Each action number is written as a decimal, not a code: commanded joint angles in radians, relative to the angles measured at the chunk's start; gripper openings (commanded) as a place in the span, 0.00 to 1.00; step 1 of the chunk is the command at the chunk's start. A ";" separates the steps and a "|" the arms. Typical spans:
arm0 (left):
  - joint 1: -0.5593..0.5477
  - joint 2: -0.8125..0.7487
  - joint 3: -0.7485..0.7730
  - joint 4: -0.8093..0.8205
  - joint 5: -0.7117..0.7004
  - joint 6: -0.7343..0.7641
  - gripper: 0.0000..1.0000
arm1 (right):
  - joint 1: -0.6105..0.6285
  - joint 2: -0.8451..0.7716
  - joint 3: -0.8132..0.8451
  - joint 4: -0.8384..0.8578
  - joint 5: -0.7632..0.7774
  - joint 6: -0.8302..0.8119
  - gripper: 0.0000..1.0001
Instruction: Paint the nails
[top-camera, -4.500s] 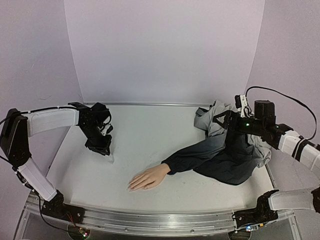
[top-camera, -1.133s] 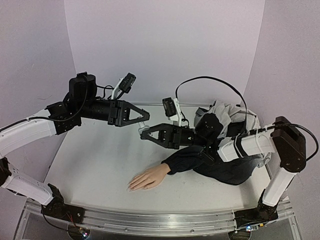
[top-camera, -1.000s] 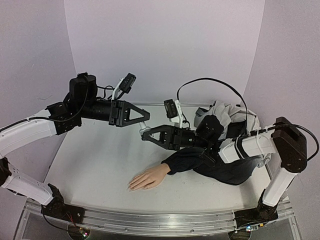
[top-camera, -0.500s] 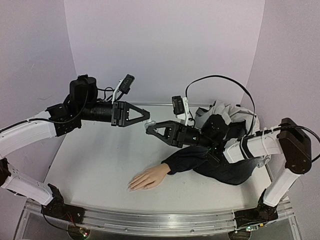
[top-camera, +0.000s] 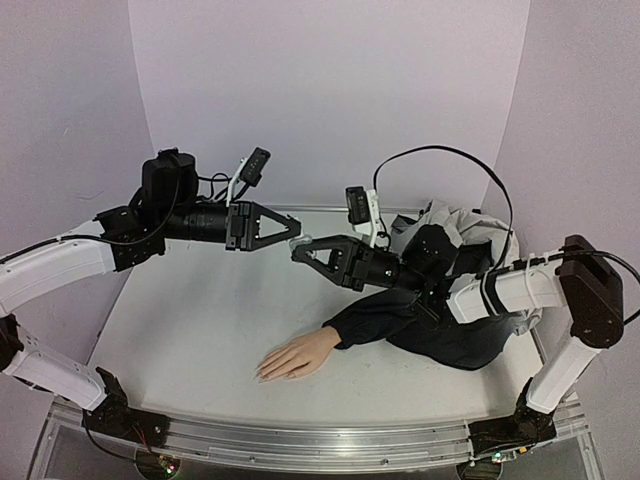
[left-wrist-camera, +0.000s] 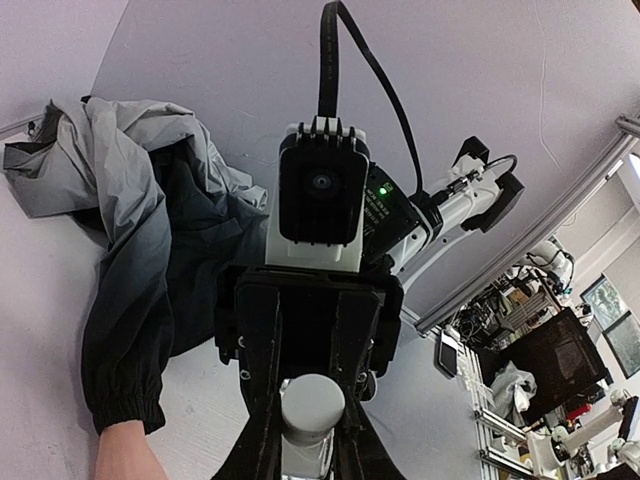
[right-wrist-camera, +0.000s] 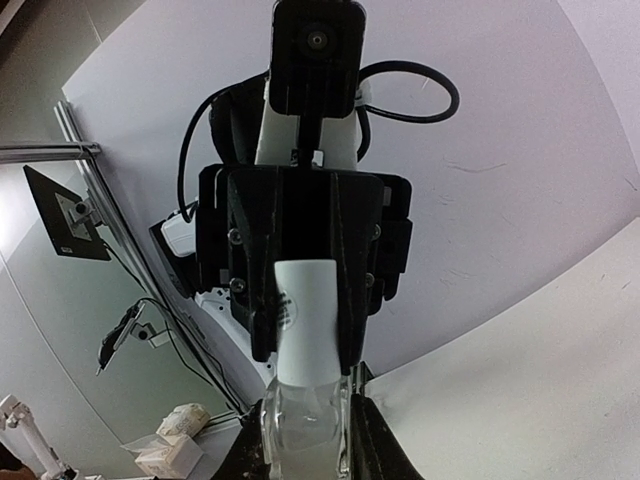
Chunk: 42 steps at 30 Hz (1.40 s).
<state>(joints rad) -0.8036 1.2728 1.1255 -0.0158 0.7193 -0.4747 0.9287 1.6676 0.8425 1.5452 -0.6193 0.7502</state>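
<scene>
Both pincers (top-camera: 297, 240) on bottle (right-wrist-camera: 300, 420), well abv nails (top-camera: 261, 375).

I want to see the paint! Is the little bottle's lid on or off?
On: the white cap sits tight on the clear glass bottle, no gap between, no brush showing.

Soft, even light fills all three views, leaving the white bench (top-camera: 190, 320) bright with only faint, diffuse shadows; the overhead view is sharp throughout, while both wrist views bow straight lines toward their edges and go slightly soft nearest the lens.
</scene>
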 joint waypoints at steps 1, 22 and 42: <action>-0.005 0.014 0.046 0.028 -0.011 -0.019 0.11 | 0.002 -0.055 0.072 0.079 0.009 -0.071 0.00; -0.023 0.030 0.100 -0.291 -0.545 -0.079 0.00 | 0.257 0.065 0.433 -0.673 1.325 -0.742 0.00; -0.020 -0.098 0.022 0.008 -0.055 -0.005 0.78 | 0.032 -0.128 0.170 -0.300 -0.130 -0.259 0.00</action>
<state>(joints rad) -0.8219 1.1820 1.1488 -0.1711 0.4976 -0.4725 0.9524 1.5158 0.9962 1.0042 -0.5171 0.3237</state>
